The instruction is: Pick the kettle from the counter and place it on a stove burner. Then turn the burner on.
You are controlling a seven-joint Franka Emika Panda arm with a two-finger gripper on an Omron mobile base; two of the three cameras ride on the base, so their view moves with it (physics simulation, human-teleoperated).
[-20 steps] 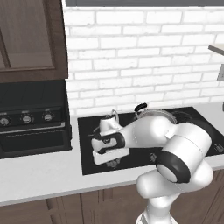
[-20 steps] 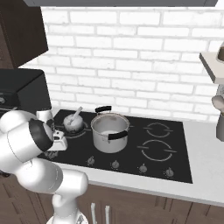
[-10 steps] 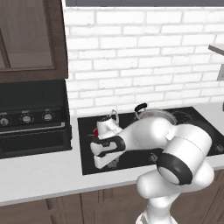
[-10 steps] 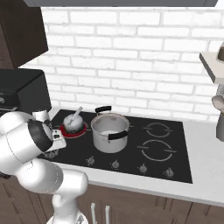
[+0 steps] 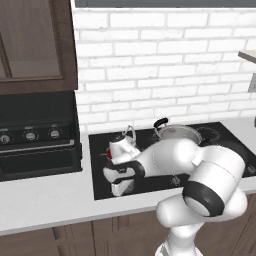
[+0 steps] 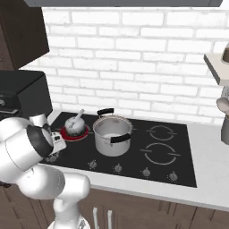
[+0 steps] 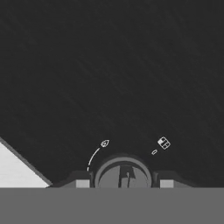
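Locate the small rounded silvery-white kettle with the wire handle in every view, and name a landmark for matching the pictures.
Left base view: the small rounded silvery-white kettle sits left of centre, at the black glass cooktop's left rear, just above the white arm.
Right base view: the kettle is centre-left, on a red-glowing burner.
Hand view: not in it; a round knob lies between the fingertips.
Shared landmark: the steel pot with black handle, beside the kettle.

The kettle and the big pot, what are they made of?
The kettle looks like pale, silvery metal with a thin wire handle, though its finish is hard to judge. The pot looks like brushed steel, grey and shiny, with black handles, maybe plastic.
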